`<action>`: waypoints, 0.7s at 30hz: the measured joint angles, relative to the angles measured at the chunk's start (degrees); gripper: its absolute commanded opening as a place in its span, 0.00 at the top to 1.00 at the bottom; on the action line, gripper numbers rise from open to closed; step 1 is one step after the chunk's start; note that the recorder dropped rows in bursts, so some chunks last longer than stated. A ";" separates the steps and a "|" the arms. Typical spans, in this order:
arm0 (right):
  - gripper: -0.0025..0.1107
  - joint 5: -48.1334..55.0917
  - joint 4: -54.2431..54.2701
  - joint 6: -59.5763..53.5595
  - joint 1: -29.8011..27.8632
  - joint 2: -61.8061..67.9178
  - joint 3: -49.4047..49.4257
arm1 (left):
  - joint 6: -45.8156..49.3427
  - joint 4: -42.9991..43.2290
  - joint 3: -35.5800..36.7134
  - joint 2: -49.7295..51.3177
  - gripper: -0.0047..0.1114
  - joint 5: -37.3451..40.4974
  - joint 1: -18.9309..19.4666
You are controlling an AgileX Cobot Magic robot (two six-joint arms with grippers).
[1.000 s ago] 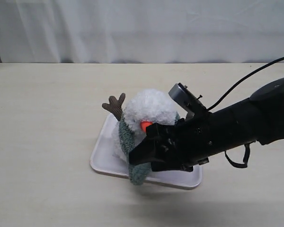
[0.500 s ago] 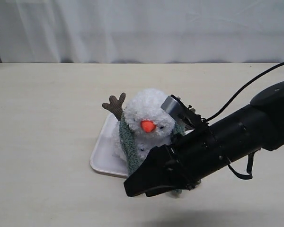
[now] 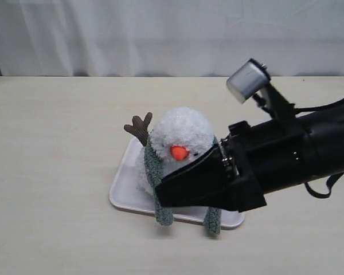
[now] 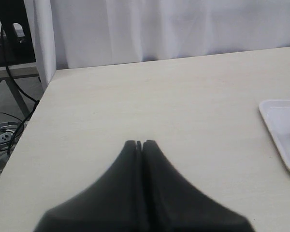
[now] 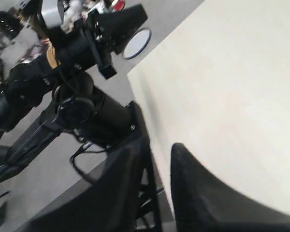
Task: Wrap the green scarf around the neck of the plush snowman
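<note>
The plush snowman (image 3: 180, 132) sits upright on a white tray (image 3: 123, 192), orange nose facing front. The green scarf (image 3: 155, 172) lies around its neck. One end hangs down its left side, the other end (image 3: 212, 220) hangs over the tray's front edge. My right gripper (image 3: 160, 197) hovers in front of the snowman's lower body and hides it; its fingers are narrowly apart with nothing between them. The right wrist view looks out past the table's edge. My left gripper (image 4: 139, 142) is shut and empty over bare table, away from the tray (image 4: 280, 125).
A white curtain (image 3: 172, 34) hangs behind the beige table (image 3: 57, 143). Beyond the table's edge stand a black arm mount and stand (image 5: 82, 111). Cables (image 4: 5, 130) lie on the floor off the table's left end.
My right arm has lifted and moved toward the front, its wrist rolled and its jaws narrowed. The scarf's second end now shows hanging over the tray's front.
</note>
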 measured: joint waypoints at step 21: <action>0.94 -24.21 -27.81 17.72 0.00 -37.11 0.00 | 0.00 0.00 0.00 0.00 0.96 0.00 0.00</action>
